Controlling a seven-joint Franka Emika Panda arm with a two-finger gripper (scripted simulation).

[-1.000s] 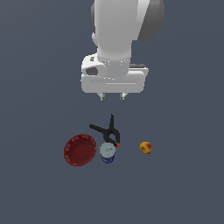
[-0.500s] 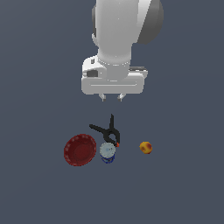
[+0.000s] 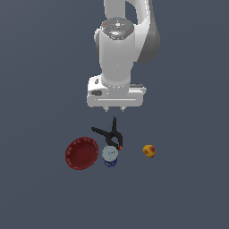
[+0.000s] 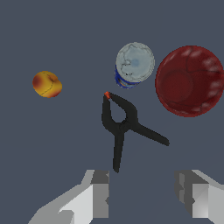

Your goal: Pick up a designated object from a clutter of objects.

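The black spring clamp (image 3: 110,134) lies flat on the grey floor, its two long handles splayed and its small orange-red jaw tip next to the blue-and-white can (image 3: 110,156). It also shows in the wrist view (image 4: 120,125). My gripper (image 3: 114,108) hangs above the clamp's handle ends, open and empty, apart from it. In the wrist view my gripper (image 4: 144,197) shows two spread fingers (image 4: 99,192), with one handle end between them lower down.
A red round bowl (image 3: 82,153) sits at the exterior view's left of the can. A small orange-yellow ball (image 3: 149,150) lies to the right. In the wrist view the can (image 4: 134,64), bowl (image 4: 189,81) and ball (image 4: 47,84) lie beyond the clamp.
The gripper has stayed over the clamp and come down closer to it. The objects have not moved.
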